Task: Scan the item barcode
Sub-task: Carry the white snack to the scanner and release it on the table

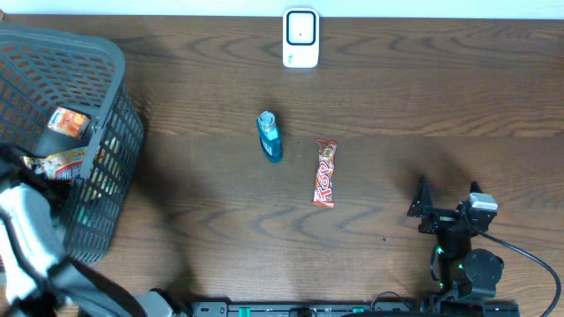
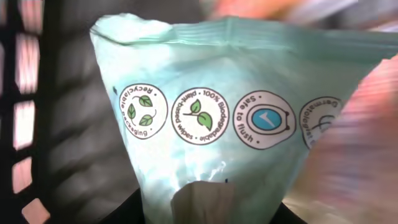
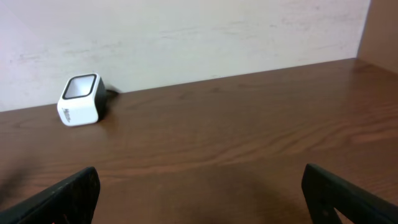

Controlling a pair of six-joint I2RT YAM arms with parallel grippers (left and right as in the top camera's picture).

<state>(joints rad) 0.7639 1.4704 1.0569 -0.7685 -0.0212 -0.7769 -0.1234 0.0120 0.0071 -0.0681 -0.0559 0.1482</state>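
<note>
**Reaching Into the Basket, Left Claw Pressed Up Against a Wipes Pack**

The left claw sat down inside the grey basket at the table's left edge. Its wrist camera was filled by a mint-green wipes pack printed with round badges reading "recyclable packaging", "100% plant-based wipes" and "safe to flush". The pack stood right at the claw, but the fingers themselves were not clear in either view. Whether they were clamped on the pack or just beside it could not be told.

Two orange snack packets lay near the claw in the same basket, whose dark mesh wall showed behind the pack.

The right claw was held up above the near right of the table with its two fingers spread wide apart and nothing between them. It faced the white scanner, which stood well away at the far edge against the wall.

A small blue bottle and a red-and-gold candy bar lay near each other, not touching, out on the wood mid-table between basket and right arm.
</note>
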